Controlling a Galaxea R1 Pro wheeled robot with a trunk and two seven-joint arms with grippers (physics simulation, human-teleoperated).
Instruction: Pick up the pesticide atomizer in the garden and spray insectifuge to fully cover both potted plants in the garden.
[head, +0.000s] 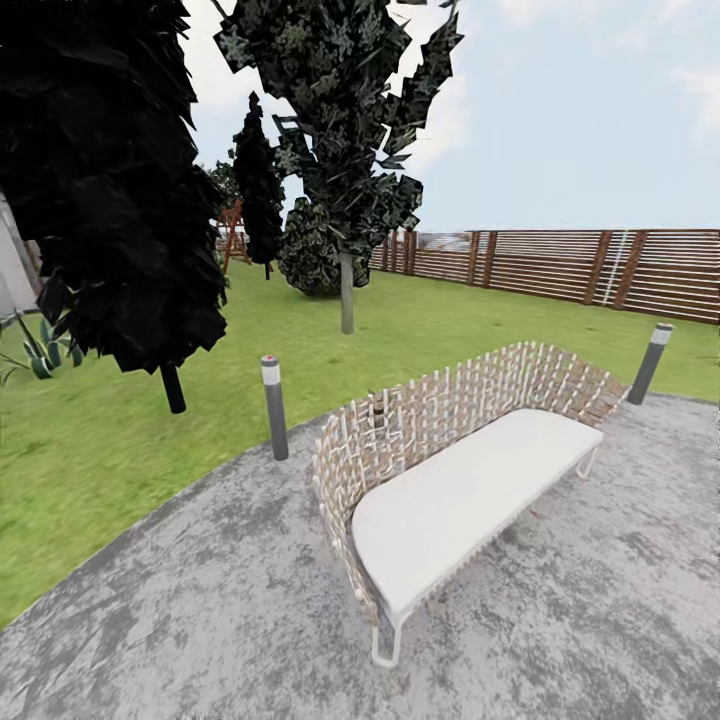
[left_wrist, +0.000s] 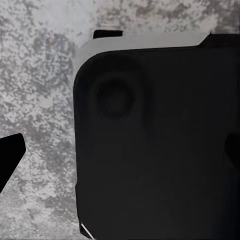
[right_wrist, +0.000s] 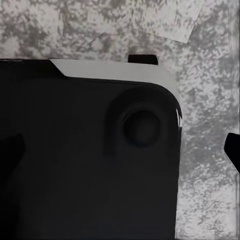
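- Head view: a woven bench (head: 455, 480) with a white cushion sits on the grey patio (head: 200, 620) — its curved back faces the lawn (head: 120, 450).
- Two short grey bollards stand at the patio's edge, one (head: 273, 407) just beside the bench's near end, the other (head: 650, 362) past its far end.
- Dark trees on the lawn: a big black one (head: 110, 180) on the left, a taller one (head: 345, 130) further back with a pale trunk.
- A brown slatted fence (head: 600, 268) closes the far right side.
- At the far left edge, a low plant (head: 40, 352) with pointed green leaves — whether it is one of the potted plants, I cannot tell.
- Left wrist view: a dark rounded robot part (left_wrist: 160, 145) over mottled grey paving; the left claw's opening I cannot tell.
- Right wrist view: the same kind of dark part (right_wrist: 85, 155) over paving — right claw, cannot tell either.
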